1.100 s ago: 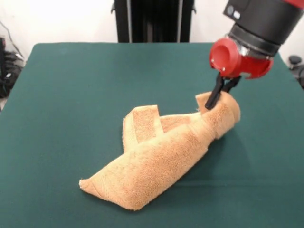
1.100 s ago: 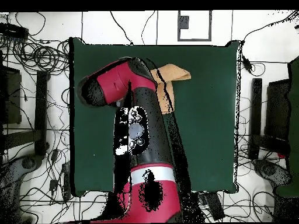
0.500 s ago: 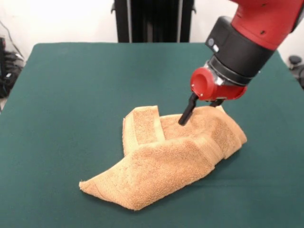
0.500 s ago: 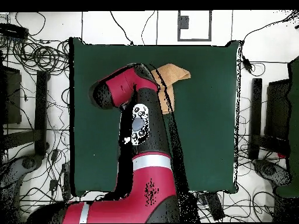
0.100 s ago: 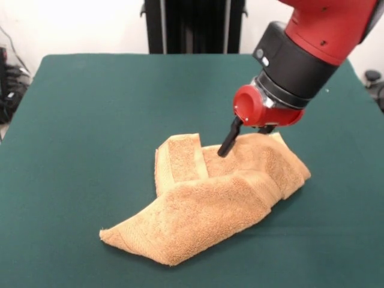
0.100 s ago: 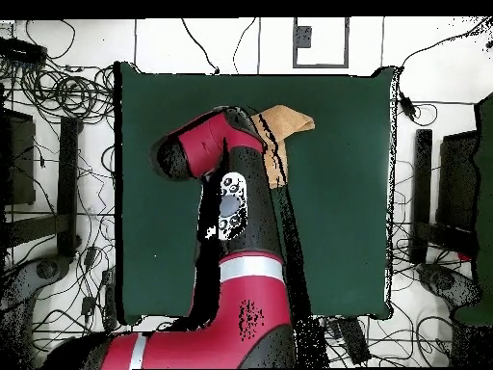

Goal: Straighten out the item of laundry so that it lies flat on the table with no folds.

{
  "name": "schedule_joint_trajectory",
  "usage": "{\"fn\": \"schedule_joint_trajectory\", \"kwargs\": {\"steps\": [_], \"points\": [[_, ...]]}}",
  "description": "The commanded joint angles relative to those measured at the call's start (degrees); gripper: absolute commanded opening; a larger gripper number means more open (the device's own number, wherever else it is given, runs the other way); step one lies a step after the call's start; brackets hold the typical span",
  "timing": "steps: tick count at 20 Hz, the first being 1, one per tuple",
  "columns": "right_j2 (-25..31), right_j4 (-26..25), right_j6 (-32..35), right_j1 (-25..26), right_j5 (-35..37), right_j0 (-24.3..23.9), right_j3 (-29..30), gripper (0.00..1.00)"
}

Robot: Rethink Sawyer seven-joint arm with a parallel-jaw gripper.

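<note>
The item of laundry [image 5: 210,201], a golden-tan towel, lies bunched and folded over itself near the front middle of the dark green table [image 5: 90,120]. One fold stands up at its left. My gripper [image 5: 246,143] hovers just over the towel's right rear part and is open. One black finger [image 5: 228,139] points down at the cloth; the other is mostly hidden behind the red wrist. Nothing is held. In the overhead view the arm [image 6: 226,193] covers much of the towel [image 6: 287,123], and the gripper is hidden beneath it.
The table [image 6: 347,193] spreads wide to the sides of the towel and behind it. Cables [image 6: 67,96] and dark equipment lie on the floor around the table. A dark square frame [image 6: 321,43] sits beyond the table's top edge in the overhead view.
The gripper has let go of the towel's lifted right corner and moved left and lower. That corner has dropped, and the towel's right end now lies flatter.
</note>
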Motion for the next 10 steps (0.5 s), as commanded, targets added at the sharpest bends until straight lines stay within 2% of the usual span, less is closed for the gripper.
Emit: {"fn": "schedule_joint_trajectory", "kwargs": {"steps": [1,5,10], "points": [[0.15,2.60,13.74,0.08,-0.47,2.31,0.75,1.00],[-0.89,3.20,13.85,-0.39,1.17,2.46,0.76,1.00],[-1.96,3.15,14.41,-1.03,-0.95,2.62,1.54,1.00]]}}
